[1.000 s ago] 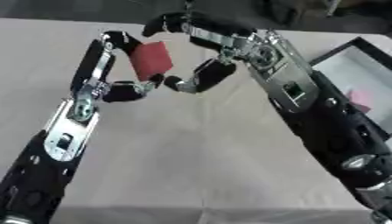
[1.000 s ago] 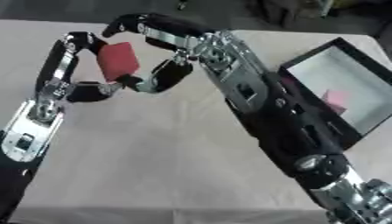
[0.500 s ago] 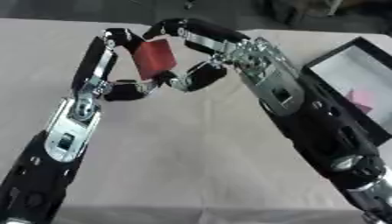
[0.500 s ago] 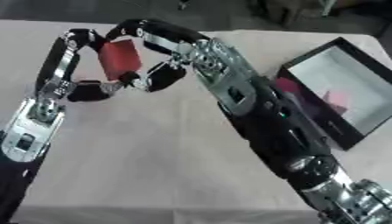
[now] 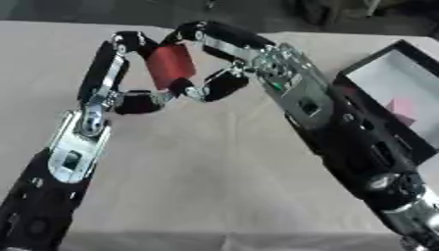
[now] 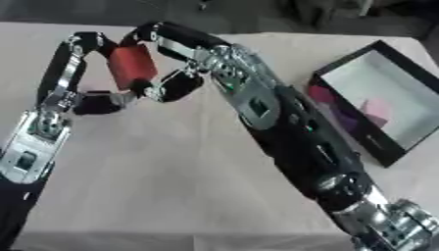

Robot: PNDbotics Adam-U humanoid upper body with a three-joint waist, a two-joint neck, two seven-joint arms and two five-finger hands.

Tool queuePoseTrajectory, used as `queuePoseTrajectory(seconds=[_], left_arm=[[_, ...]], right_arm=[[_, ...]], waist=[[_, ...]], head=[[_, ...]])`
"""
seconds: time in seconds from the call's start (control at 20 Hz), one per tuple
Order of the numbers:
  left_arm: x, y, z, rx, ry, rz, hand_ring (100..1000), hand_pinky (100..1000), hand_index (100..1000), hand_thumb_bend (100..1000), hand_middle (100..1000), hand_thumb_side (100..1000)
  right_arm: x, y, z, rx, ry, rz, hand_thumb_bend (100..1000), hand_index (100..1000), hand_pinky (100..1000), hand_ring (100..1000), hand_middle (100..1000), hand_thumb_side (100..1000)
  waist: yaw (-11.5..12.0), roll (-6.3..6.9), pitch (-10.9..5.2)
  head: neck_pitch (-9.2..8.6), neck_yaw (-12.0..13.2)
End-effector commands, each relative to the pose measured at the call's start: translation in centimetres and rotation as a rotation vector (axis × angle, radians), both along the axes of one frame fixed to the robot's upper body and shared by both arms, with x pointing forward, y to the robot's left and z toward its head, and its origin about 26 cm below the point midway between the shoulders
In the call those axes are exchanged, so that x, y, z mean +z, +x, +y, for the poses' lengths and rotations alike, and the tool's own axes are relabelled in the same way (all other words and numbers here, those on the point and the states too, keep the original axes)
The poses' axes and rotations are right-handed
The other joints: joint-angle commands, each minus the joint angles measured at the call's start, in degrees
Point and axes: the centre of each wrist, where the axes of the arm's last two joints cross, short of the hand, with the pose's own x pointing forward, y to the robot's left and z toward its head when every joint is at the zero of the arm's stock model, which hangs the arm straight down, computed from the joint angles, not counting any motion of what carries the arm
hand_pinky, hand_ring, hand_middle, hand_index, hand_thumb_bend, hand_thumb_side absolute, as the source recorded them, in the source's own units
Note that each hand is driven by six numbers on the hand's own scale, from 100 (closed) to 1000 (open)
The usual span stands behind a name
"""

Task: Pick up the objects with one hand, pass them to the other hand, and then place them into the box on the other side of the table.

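A red block point(image 5: 170, 64) is held above the table at the upper left, between both hands. My left hand point(image 5: 120, 73) comes up from the lower left; its fingers arch over the block's left side and its thumb sits below it. From the right, my right hand point(image 5: 225, 59) curls its fingers over the block's top edge, with its thumb point(image 5: 214, 87) under the lower right corner. The black box point(image 5: 360, 73) with a white inside lies at the table's right edge and holds a pink piece point(image 5: 401, 111).
The beige tablecloth point(image 5: 197, 171) covers the table. My right forearm point(image 5: 343, 137) crosses the table between the block and the box. Dark floor and furniture legs show beyond the far edge.
My right hand has moved left and closed its fingers over the top of the red block. The left hand and the block have stayed where they were.
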Motion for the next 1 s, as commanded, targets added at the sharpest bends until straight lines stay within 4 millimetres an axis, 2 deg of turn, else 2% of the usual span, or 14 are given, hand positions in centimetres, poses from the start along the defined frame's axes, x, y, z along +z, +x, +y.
queuePoseTrajectory(seconds=[0.05,0.3,0.45,0.5,0.55,0.6,0.65,0.7,0.8,1.0], left_arm=[[1.25,-0.02,-0.50,-0.018,-0.002,-0.049,457,682,469,100,381,100],[1.20,0.00,-0.55,-0.011,-0.010,-0.055,456,682,470,100,380,100],[1.05,0.02,-0.52,-0.004,-0.016,-0.052,462,687,496,100,394,100],[1.03,0.04,-0.45,0.004,-0.019,-0.051,476,699,537,204,421,100],[1.00,0.07,-0.34,0.017,-0.026,-0.050,486,706,558,246,434,100],[0.95,0.12,-0.20,0.035,-0.034,-0.047,532,737,648,411,494,139],[0.88,0.17,-0.06,0.057,-0.039,-0.043,548,745,676,467,515,169],[0.81,0.22,0.05,0.079,-0.041,-0.040,575,757,726,588,550,255],[0.65,0.28,0.19,0.122,-0.040,-0.035,596,768,782,688,576,318],[0.44,0.39,0.33,0.178,-0.022,-0.021,601,768,815,739,584,382]], right_arm=[[0.67,0.05,0.13,-0.009,0.040,-0.005,112,675,941,854,601,100],[0.41,0.20,0.09,-0.024,0.084,0.041,100,604,941,799,534,100],[0.32,0.22,0.06,-0.026,0.098,0.061,100,594,943,795,525,100],[0.32,0.22,0.03,-0.027,0.101,0.066,100,589,942,792,520,100],[0.36,0.22,-0.02,-0.027,0.103,0.068,100,587,942,791,517,100],[0.42,0.22,-0.07,-0.028,0.104,0.070,100,582,941,787,511,100],[0.52,0.20,-0.12,-0.028,0.106,0.071,100,581,942,786,509,100],[0.64,0.15,-0.15,-0.027,0.108,0.072,100,578,942,785,506,100],[0.94,0.02,-0.24,-0.023,0.111,0.071,100,578,941,784,506,100],[1.31,-0.16,-0.46,-0.016,0.113,0.070,100,577,942,783,505,100]], waist=[[0.04,0.34,-0.68],[-0.02,0.31,-0.70],[-0.03,0.33,-0.71],[-0.04,0.33,-0.73],[-0.08,0.33,-0.76],[-0.16,0.34,-0.79],[-0.27,0.37,-0.82],[-0.37,0.39,-0.84],[-0.62,0.42,-0.87],[-0.82,0.48,-0.89]], head=[[0.21,-0.05],[0.15,-0.01],[0.16,0.07],[0.18,0.10],[0.18,0.14],[0.14,0.19],[0.07,0.23],[-0.02,0.25],[-0.26,0.22],[-0.61,0.11]])
